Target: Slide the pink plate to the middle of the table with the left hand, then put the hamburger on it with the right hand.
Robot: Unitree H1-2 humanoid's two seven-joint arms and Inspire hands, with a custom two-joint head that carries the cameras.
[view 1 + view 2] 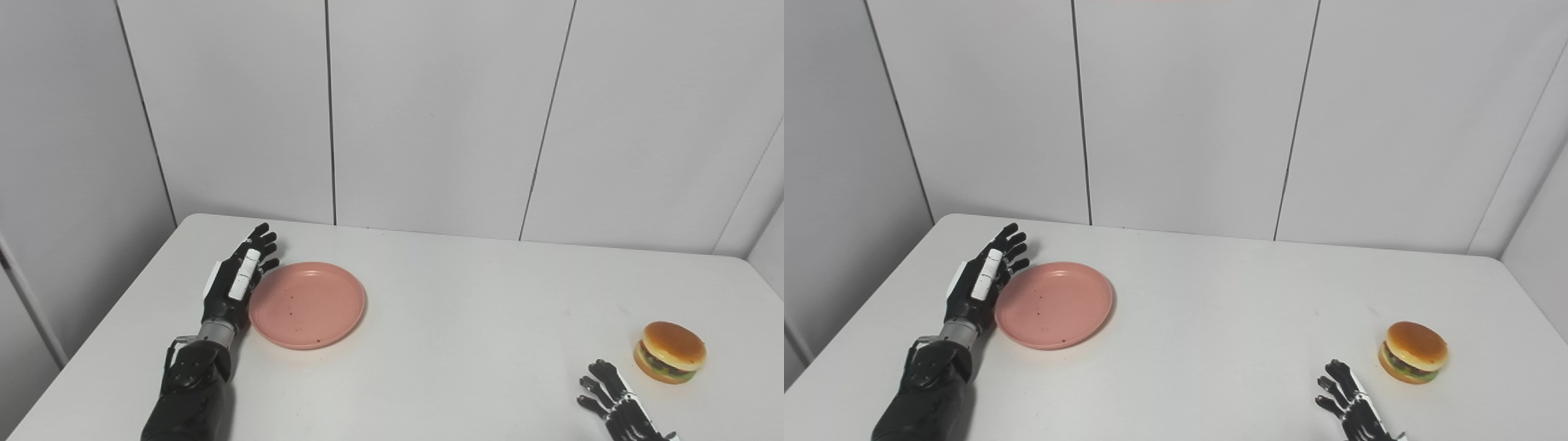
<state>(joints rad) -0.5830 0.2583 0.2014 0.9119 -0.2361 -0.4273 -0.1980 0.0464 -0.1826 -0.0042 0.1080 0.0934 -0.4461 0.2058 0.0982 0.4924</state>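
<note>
A pink plate (307, 304) lies on the left part of the white table (465, 318). My left hand (237, 277) is open, fingers stretched out, its edge against the plate's left rim. A toy hamburger (669, 351) stands near the table's right front. My right hand (614, 401) is open and empty, low at the picture's bottom edge, a little left of and nearer than the hamburger. The plate (1054, 304) and hamburger (1412, 351) also show in the right eye view.
Grey wall panels (429, 116) stand right behind the table's far edge. The table's left edge runs close to my left arm (190, 392).
</note>
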